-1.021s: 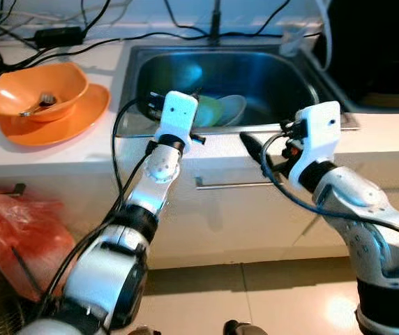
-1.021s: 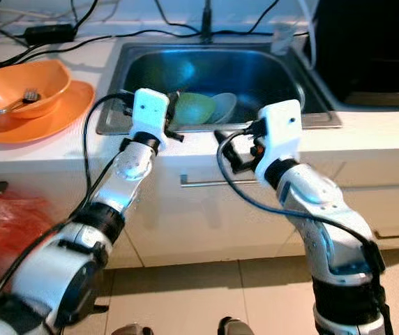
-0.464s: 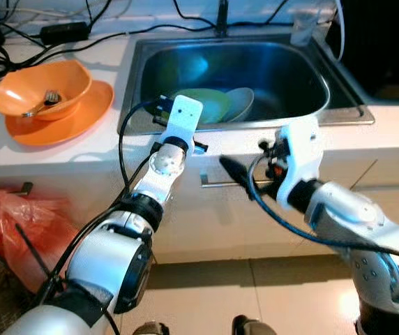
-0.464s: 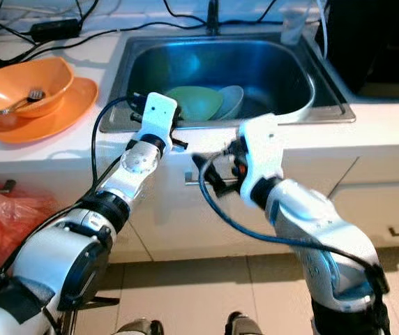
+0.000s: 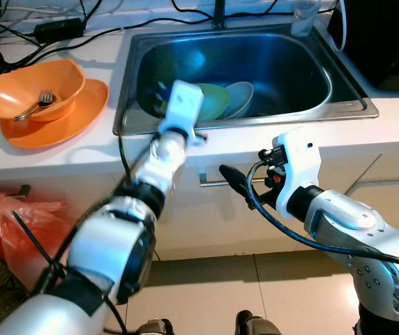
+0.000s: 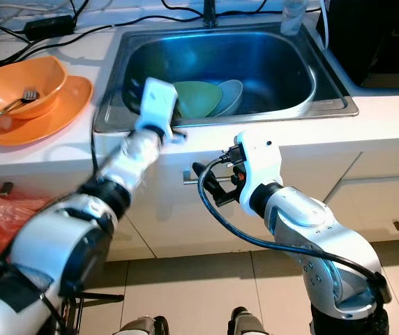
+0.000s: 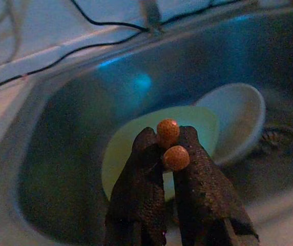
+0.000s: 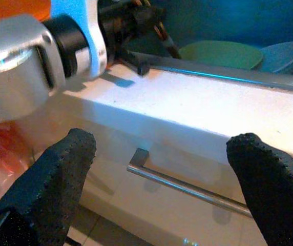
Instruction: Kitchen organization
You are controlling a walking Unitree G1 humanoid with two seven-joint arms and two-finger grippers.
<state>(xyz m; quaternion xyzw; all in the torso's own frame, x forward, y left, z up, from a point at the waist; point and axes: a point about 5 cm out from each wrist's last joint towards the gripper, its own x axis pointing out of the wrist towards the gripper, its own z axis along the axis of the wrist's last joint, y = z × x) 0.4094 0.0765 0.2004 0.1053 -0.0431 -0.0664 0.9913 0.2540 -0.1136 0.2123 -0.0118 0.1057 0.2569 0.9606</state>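
Steel sink (image 5: 339,84), green plate (image 5: 210,101) tilted; left pincer (image 7: 169,148) closed on two orange-ended sticks, right pincer (image 8: 162,154) wide, empty.

Brushed steel sink (image 5: 339,84); glossy orange bowl (image 5: 35,87); metal drawer handle (image 8: 187,187).

Head views bright, even light. Left arm (image 5: 144,195) motion-blurred; right arm sharp. Sink (image 5: 269,70) basin shaded, blue sheen at 11 o'clock. Floor glare at 5 o'clock. Left wrist view dim, blue cast, soft focus. Right wrist view: near fingers (image 8: 59,169) dark, white counter front (image 8: 197,123) brightly lit.
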